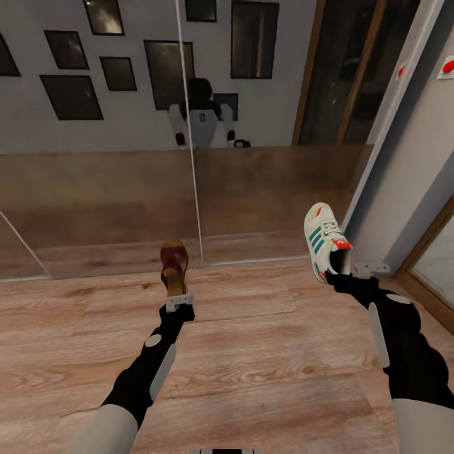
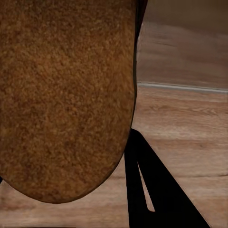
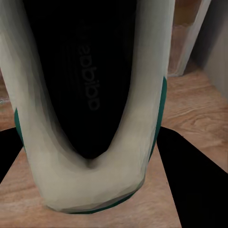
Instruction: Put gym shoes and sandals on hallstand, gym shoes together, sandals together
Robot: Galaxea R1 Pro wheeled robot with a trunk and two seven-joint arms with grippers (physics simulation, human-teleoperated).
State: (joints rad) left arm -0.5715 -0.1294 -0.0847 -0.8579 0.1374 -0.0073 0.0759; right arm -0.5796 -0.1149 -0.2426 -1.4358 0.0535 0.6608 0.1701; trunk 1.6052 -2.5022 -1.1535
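My left gripper (image 1: 178,301) is shut on the heel end of a dark brown sandal (image 1: 173,261) and holds it above the corridor floor (image 1: 252,359), toe pointing away. Its tan sole (image 2: 66,95) looms close in the left wrist view, beside one black finger (image 2: 156,190). My right gripper (image 1: 340,277) is shut on the heel of a cream-white gym shoe (image 1: 325,243) with green stripes and red tongue, lifted at the right. In the right wrist view the shoe's dark opening and white rim (image 3: 90,156) sit between the black fingers (image 3: 190,180). The hallstand is out of view.
A mirrored wall (image 1: 126,189) stands straight ahead, reflecting the floor, dark picture frames and the robot (image 1: 202,120). A grey-white wall (image 1: 410,164) and a wooden door frame (image 1: 435,252) close in on the right. Wood planks stretch out on the left.
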